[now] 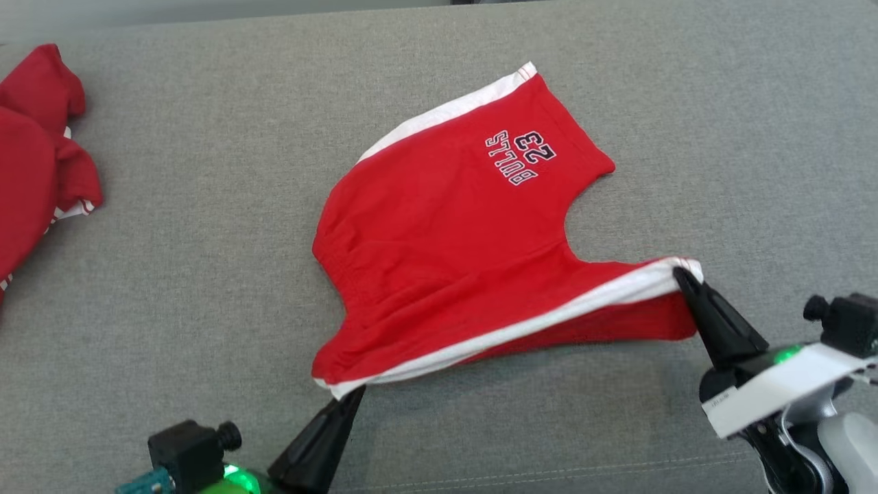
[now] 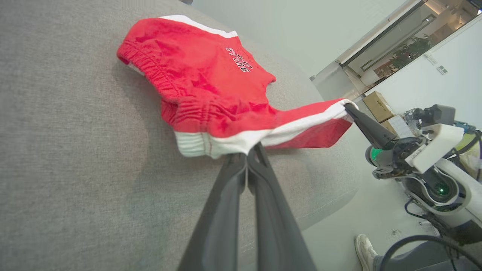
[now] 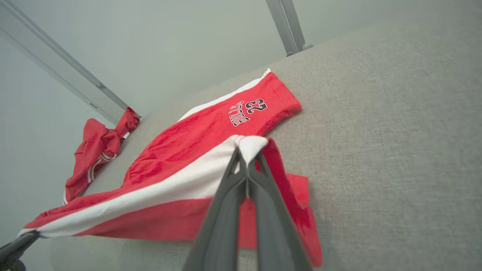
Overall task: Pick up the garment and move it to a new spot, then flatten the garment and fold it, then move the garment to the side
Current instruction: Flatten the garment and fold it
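Observation:
The garment (image 1: 453, 233) is a pair of red shorts with white side stripes and "BULLS 23" lettering, spread over the grey cushion (image 1: 206, 206). Its near edge is lifted off the surface between my two grippers. My left gripper (image 1: 353, 394) is shut on the white waistband corner (image 2: 211, 145) at the lower left. My right gripper (image 1: 682, 276) is shut on the white hem corner (image 3: 250, 145) of the near leg at the right. The far leg with the lettering (image 3: 246, 109) lies flat on the cushion.
A second red garment (image 1: 34, 158) lies crumpled at the cushion's far left edge, also seen as a red heap (image 3: 98, 146). A person's shoe (image 2: 365, 248) and cardboard boxes (image 2: 380, 105) are on the floor beyond the cushion's edge. Bare grey cushion surrounds the shorts.

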Controlling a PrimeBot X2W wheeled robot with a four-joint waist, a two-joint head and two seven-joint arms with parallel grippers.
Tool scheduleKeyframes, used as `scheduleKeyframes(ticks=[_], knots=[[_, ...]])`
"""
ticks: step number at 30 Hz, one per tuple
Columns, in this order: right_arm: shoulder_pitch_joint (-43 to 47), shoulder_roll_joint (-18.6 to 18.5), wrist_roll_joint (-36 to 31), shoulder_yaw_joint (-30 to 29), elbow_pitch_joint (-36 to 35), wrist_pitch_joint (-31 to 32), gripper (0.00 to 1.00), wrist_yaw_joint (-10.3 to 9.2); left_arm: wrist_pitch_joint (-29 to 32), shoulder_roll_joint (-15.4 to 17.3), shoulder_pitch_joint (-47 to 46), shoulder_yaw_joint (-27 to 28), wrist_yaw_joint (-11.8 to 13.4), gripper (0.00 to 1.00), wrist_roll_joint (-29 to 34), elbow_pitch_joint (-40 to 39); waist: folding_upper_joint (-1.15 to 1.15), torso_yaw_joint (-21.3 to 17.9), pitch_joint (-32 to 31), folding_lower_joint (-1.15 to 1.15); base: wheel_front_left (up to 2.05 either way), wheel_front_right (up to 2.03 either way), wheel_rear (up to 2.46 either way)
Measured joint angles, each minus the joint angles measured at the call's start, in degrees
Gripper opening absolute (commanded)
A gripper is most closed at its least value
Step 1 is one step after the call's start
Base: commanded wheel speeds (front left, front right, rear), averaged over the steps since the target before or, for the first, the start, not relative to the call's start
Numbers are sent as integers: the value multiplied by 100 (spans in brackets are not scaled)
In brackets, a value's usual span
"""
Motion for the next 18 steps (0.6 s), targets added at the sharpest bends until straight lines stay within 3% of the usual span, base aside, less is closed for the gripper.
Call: scheduleKeyframes(ticks=[5, 10, 14, 18], knots=[[-1088, 260, -244, 65, 202, 542, 0, -1, 595, 127, -712, 212, 101, 0, -331, -264, 0, 110, 294, 0, 0, 0, 0], [-2319, 447, -598, -38, 760, 909, 0, -1, 1004, -48, -1569, 501, 374, 0, -721, -247, -1, 276, 649, 0, 0, 0, 0], [-3327, 634, -907, -204, 1400, 1067, 0, -1, 1317, -178, -2500, 515, 455, 0, -738, 112, -1, 435, 957, 0, 0, 0, 0], [-4159, 698, -1350, -204, 2137, 1185, 0, -2, 1596, -538, -3474, 349, 489, 0, -734, 899, 0, 673, 1225, 0, 0, 0, 0]])
